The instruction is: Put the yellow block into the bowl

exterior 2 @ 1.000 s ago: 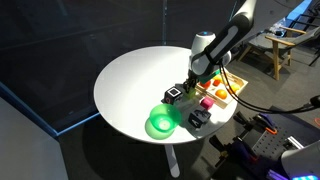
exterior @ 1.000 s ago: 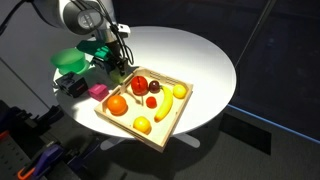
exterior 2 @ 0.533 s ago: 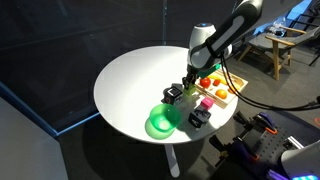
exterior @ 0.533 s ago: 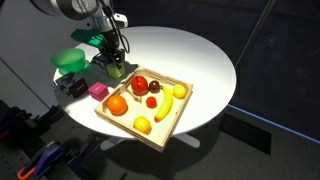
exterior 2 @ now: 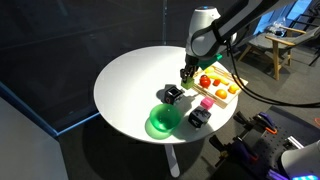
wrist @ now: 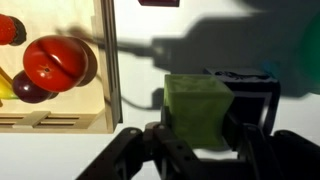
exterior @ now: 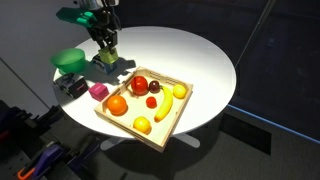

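**Block (wrist: pixel 198 105) gripped in the claw (wrist: pixel 203 138)**

In an exterior view the claw (exterior: pixel 106 50) pinches the block (exterior: pixel 108 58), seemingly clear of the table (exterior: pixel 190 55). The bowl (exterior: pixel 68 60) sits beside it. In an exterior view the bowl (exterior 2: pixel 160 124) lies below the claw (exterior 2: pixel 187 72). In the wrist view the fingers (wrist: pixel 165 140) clamp the block's sides, with the tray (wrist: pixel 108 70) to their left.

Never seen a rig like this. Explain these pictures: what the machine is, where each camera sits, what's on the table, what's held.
It is one robot arm ending in a gripper, a two-fingered claw. Two pictures come from cameras standing off to the side. The third is taken from the wrist, looking past the fingers. On the round white table sit a wooden tray of fruit, a pink cube and a green bowl. The gripper is shut on the yellow block.
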`<state>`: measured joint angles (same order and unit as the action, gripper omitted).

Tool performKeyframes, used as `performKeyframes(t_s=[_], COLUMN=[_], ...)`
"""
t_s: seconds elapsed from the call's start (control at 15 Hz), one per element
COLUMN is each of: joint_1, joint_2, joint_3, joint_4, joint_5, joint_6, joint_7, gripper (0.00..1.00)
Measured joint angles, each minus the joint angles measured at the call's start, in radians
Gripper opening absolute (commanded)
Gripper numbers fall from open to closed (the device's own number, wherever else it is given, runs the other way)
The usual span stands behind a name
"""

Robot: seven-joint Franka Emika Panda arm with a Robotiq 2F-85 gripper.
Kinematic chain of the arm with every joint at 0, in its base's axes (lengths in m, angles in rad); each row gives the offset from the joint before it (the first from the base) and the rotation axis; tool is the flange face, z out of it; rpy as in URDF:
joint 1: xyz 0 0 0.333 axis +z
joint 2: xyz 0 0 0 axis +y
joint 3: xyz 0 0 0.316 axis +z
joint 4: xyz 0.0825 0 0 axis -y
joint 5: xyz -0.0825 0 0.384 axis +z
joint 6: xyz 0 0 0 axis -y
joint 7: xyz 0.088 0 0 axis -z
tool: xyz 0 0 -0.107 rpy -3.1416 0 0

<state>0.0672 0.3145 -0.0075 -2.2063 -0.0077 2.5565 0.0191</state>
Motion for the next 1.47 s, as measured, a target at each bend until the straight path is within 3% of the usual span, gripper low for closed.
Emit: performKeyframes(t_s=[0.93, 1.47], joint_1=[0.059, 0.077], joint_2=[-0.086, -0.087], joint_3=[0.165, 0.199], joint_4=[-0.062, -0.068], joint_5=[0.023, 0.037], joint_6=[-0.043, -0.043], joint_7=[-0.036, -0.066], gripper=[0.27, 0.27])
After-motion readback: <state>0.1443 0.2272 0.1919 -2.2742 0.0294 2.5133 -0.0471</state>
